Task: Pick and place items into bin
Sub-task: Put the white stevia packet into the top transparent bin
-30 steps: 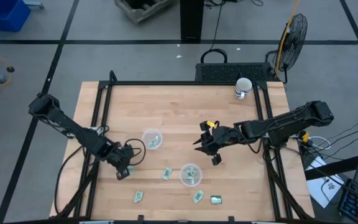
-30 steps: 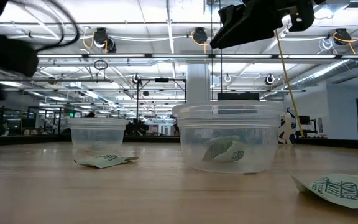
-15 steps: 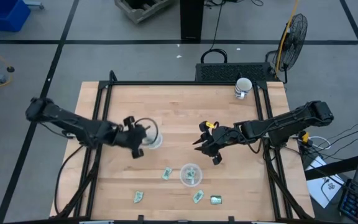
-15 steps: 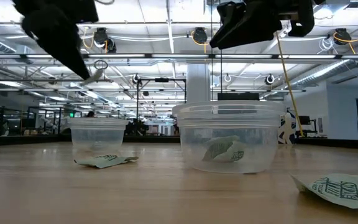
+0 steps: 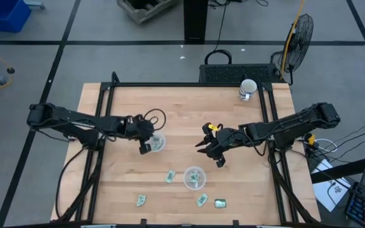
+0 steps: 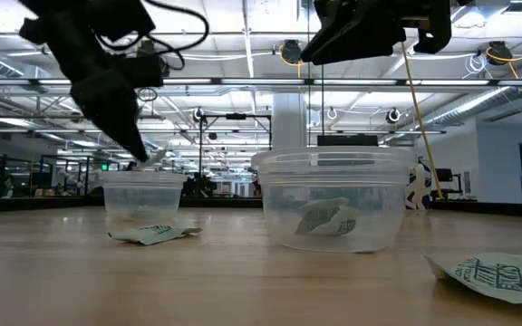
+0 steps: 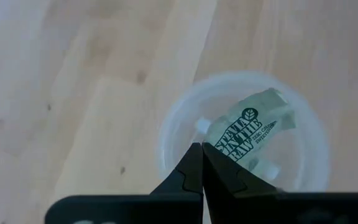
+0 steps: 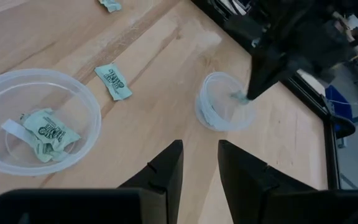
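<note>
Small pale-green packets with dark print, crumpled — one (image 7: 248, 139) pinched in the left pincer (image 5: 146, 143) over the cup (image 5: 155, 142) at centre-left of the high view. Second cup (image 5: 194, 178), lower centre, holding a packet (image 8: 45, 135). Four loose packets on the desk (image 5: 182, 114) along the bottom: (image 5: 169, 177), (image 5: 140, 200), (image 5: 201, 200), (image 5: 220, 203). Left wrist view showing the closed fingers (image 7: 194, 177) on the wrapper. Right pincer (image 5: 210, 148) mid-frame, apart and empty — gap clear in its wrist view.
</note>
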You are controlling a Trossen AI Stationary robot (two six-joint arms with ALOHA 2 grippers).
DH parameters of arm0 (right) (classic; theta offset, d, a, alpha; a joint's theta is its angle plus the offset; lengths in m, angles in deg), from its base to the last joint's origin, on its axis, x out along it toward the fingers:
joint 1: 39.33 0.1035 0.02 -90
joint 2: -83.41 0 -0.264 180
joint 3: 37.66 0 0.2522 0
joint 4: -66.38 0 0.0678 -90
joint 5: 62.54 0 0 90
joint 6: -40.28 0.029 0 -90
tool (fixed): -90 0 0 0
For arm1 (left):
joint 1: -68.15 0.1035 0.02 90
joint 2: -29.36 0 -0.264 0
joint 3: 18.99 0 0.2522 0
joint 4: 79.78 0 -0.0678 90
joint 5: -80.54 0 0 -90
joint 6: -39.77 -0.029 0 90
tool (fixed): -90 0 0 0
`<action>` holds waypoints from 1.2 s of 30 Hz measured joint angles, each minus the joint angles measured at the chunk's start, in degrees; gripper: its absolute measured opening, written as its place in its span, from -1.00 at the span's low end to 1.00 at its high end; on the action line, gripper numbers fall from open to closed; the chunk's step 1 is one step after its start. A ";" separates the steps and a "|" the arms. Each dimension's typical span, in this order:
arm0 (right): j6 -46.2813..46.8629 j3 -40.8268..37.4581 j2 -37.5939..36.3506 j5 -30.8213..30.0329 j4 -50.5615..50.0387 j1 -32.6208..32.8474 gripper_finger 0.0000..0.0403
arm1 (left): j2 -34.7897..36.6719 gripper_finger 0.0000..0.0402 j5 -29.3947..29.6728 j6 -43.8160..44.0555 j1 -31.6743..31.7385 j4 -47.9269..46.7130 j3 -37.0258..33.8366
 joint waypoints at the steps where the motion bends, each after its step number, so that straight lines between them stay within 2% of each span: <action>1: 0.02 0.00 0.00 0.00 -0.01 0.00 -0.54 | -0.91 -0.99 -0.04 -0.10 0.00 0.56 -0.37; 7: 0.03 0.00 0.00 0.09 0.81 -0.02 -0.54 | -4.58 -0.99 1.74 -1.45 0.02 2.43 -0.66; 18: 0.15 0.00 0.00 0.15 0.70 -0.02 -0.54 | -9.87 -0.90 -1.93 -2.09 1.49 4.58 -0.55; 36: 0.12 0.00 0.02 0.17 1.52 -0.02 -0.54 | -9.58 -0.89 -1.51 1.00 1.53 4.36 -0.41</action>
